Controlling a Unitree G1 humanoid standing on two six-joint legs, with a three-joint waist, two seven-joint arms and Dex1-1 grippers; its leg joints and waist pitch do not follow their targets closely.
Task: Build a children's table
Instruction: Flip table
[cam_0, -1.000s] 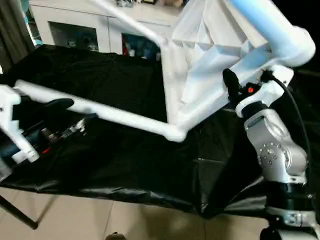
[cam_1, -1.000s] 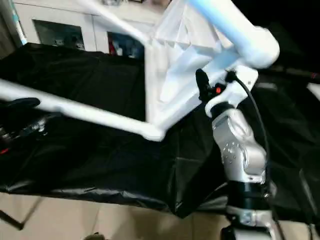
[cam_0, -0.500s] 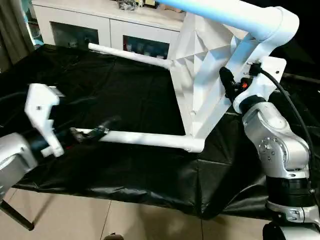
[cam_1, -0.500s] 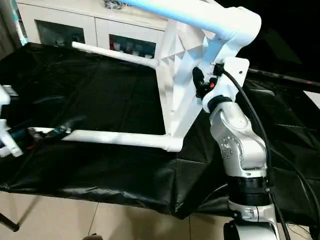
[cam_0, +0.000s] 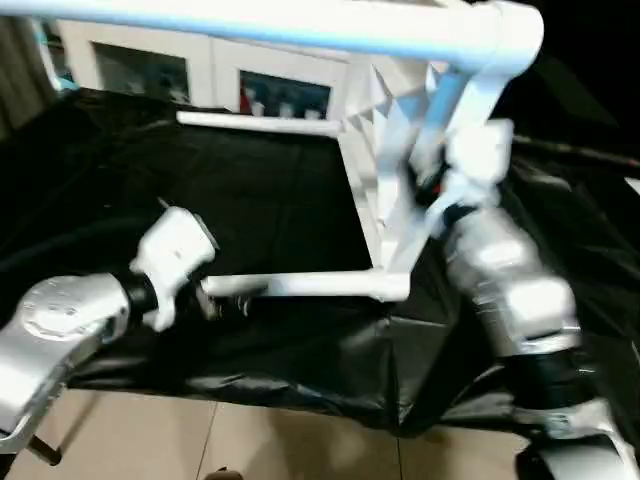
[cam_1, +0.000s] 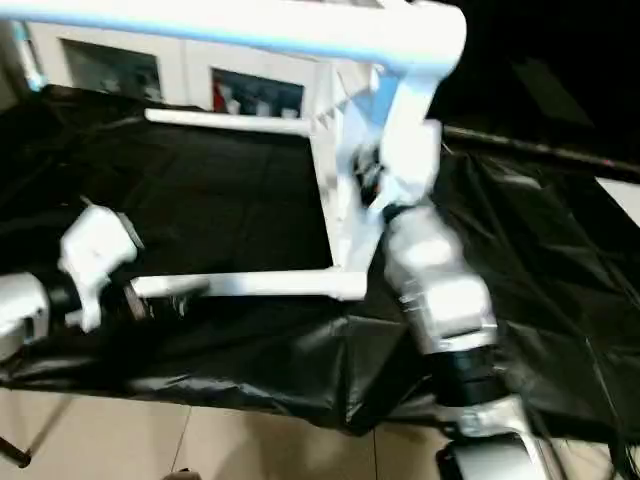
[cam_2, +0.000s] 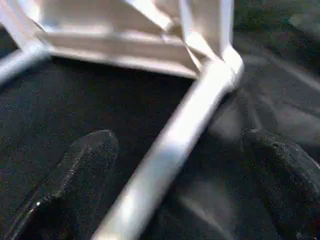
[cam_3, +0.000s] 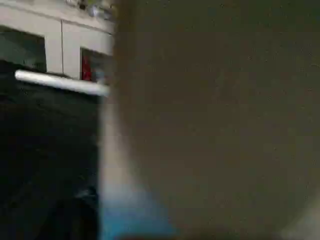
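The children's table stands on its edge on the black cloth, its ribbed white tabletop upright. One leg runs across high above, another leg points left at the back, and a near leg lies low over the cloth. My left gripper is open at the free end of the near leg. In the left wrist view the near leg passes between the two black fingers with gaps on both sides. My right gripper is against the tabletop's near edge, blurred.
A black cloth covers the work table, with its front edge near me and tiled floor below. A white glass-door cabinet stands behind the table. My right forearm rises close beside the tabletop.
The camera has shifted. My left gripper has come in onto the near leg's free end, its fingers now either side of it. The tabletop has tipped, bringing its top leg level overhead.
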